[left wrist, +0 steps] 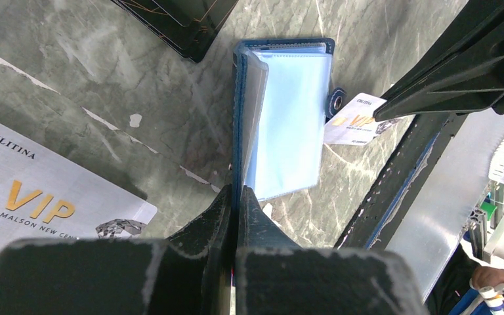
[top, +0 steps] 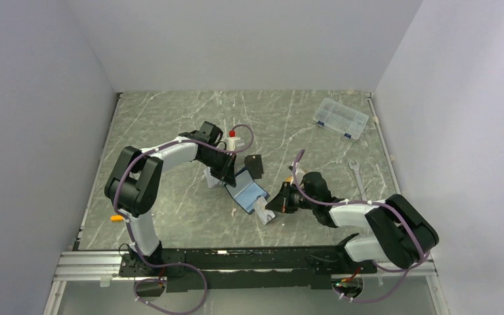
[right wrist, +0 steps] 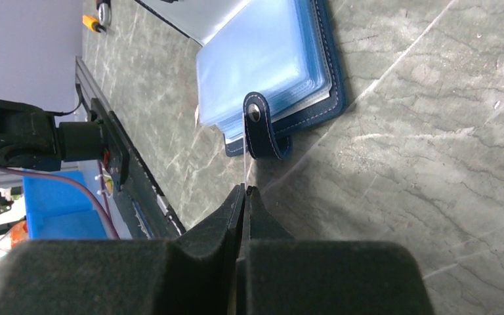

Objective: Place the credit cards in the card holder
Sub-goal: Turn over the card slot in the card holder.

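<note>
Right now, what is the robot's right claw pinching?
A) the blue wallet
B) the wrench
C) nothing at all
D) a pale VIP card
D: the right gripper is shut on a pale credit card, seen edge-on beside the snap tab of the card holder.

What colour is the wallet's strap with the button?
Navy blue strap with pale stitching; the right wrist view shows it best.
</note>
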Robot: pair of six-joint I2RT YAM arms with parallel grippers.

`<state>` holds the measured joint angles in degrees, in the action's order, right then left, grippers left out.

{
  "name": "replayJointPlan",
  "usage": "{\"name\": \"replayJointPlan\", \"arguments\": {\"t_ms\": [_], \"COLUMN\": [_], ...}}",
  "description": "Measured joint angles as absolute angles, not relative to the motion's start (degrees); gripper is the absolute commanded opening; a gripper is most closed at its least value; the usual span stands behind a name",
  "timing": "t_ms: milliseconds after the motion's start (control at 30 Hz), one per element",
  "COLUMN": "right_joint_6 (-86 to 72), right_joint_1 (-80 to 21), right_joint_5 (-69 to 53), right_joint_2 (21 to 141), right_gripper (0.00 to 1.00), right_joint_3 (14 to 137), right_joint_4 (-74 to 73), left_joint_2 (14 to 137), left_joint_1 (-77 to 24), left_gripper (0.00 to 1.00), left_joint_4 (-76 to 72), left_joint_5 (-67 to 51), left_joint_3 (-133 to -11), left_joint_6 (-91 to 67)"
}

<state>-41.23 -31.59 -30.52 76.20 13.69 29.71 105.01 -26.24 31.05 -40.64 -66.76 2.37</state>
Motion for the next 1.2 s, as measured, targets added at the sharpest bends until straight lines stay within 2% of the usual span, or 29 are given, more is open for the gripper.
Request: {"name": "replayJointPlan", "arguments": {"t_ms": [633,833,1100,1200], "right_joint_6": [-44.27,-44.58,-43.18,-42.85], "right_joint_1": [-31.57,-31.57,-31.51,-31.44], "right_joint_5": [-30.68,-31.27,-30.96,-31.05], "right_joint_2": [78.5,78.91,71.75,72.84], "right_gripper": [0.0,0.0,0.0,0.0], "right_joint_3": [14.04,16.08,16.14,16.45], "right_joint_4": [37.85,37.67,33.39,33.01], "left_joint_2": [105.01,105.01,105.01,105.01], "left_joint_1": [-26.35,-26.35,-26.35,-26.35], "left_gripper": [0.03,0.03,0.03,0.05], "left_joint_4": [31.16,31.16,31.14,31.14], "left_joint_5": [-40.66,-40.66,-40.69,-40.71], "left_joint_3": [-66.76,-66.76,-66.76,-66.76], "left_joint_6": [2.37,2.37,2.35,2.33]}}
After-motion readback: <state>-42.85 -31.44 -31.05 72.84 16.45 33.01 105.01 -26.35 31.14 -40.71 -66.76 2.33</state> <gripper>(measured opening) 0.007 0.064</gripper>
